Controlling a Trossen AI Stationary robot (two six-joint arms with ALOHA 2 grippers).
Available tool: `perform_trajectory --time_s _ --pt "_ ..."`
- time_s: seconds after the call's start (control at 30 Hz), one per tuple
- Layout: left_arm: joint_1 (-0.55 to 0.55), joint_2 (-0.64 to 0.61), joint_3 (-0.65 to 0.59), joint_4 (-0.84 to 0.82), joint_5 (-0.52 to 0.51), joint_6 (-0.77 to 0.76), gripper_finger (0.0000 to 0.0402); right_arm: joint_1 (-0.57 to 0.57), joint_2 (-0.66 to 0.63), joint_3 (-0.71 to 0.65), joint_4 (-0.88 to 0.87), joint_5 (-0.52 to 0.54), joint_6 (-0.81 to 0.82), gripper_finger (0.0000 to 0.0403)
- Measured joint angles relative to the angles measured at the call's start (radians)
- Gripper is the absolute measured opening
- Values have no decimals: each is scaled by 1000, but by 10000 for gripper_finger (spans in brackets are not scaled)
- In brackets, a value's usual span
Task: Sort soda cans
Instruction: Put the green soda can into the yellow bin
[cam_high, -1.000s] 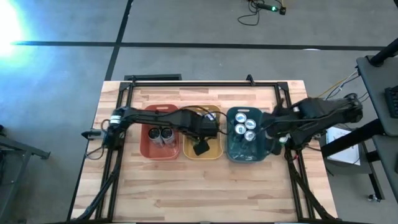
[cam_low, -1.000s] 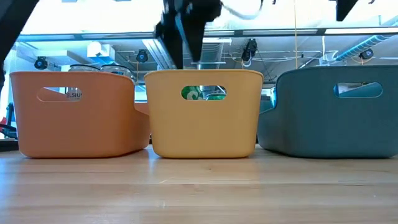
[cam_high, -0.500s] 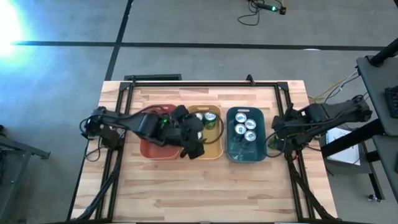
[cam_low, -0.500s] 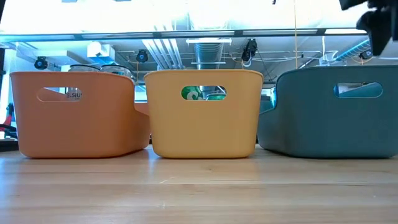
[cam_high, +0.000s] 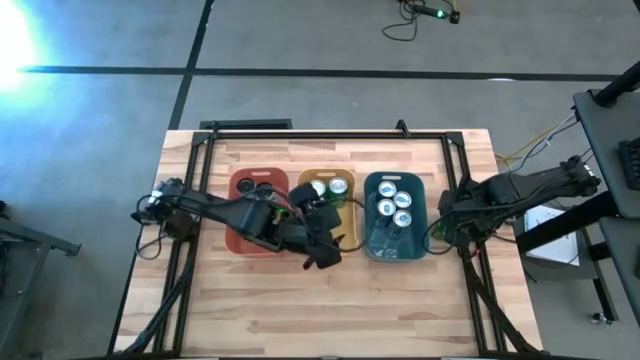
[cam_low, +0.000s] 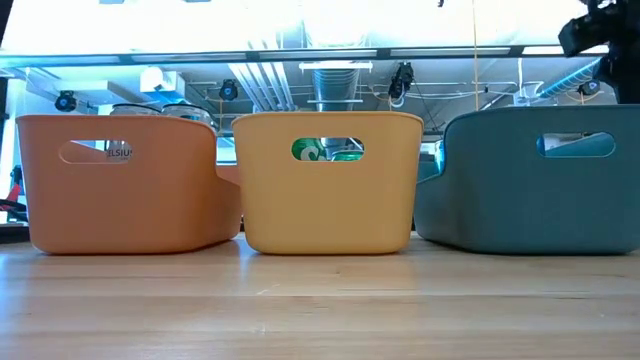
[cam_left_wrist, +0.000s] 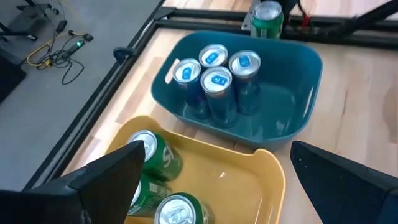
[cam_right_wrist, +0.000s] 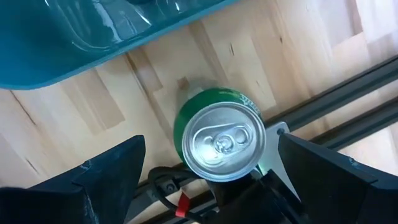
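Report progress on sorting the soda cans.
Done: four silver-blue cans stand in the teal bin, green cans in the yellow bin, dark cans in the red bin. In hand: the open right gripper hovers over a loose green can on the table. Left: binning it.

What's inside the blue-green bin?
The teal bin holds four silver-blue cans, standing upright and bunched toward one end. The rest of its floor looks bare. In the low view its wall hides the cans, and whether anything lies under them can't be seen.
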Motion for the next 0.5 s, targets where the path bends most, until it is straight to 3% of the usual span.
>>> perform_trajectory --time_s 0.5 --pt "5 129 0 31 8 0 387 -77 24 -71 38 -60 84 364"
